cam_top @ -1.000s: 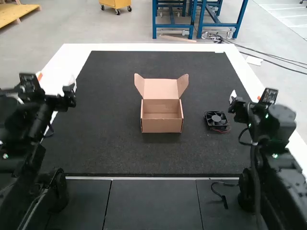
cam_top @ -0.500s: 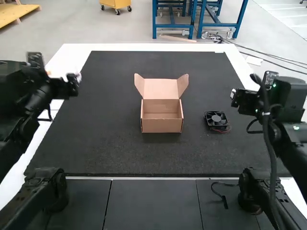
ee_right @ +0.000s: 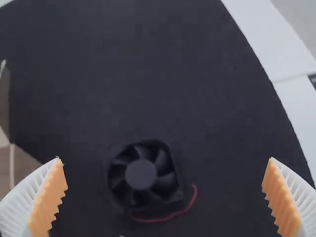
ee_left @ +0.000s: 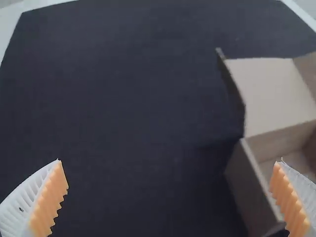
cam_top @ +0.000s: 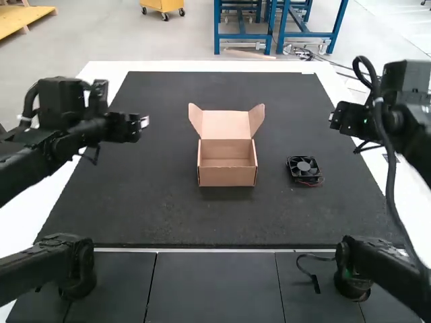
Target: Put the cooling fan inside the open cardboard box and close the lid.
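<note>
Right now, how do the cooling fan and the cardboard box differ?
The cooling fan is black and lies flat; the cardboard box is brown and stands taller. The fan is much smaller than the box. Both rest on the black mat, apart from each other.

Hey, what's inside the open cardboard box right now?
Nothing visible: the cardboard box shows only bare brown inner walls and floor. Its front wall hides the nearest strip of floor. The cooling fan lies outside on the black mat, to its right.
</note>
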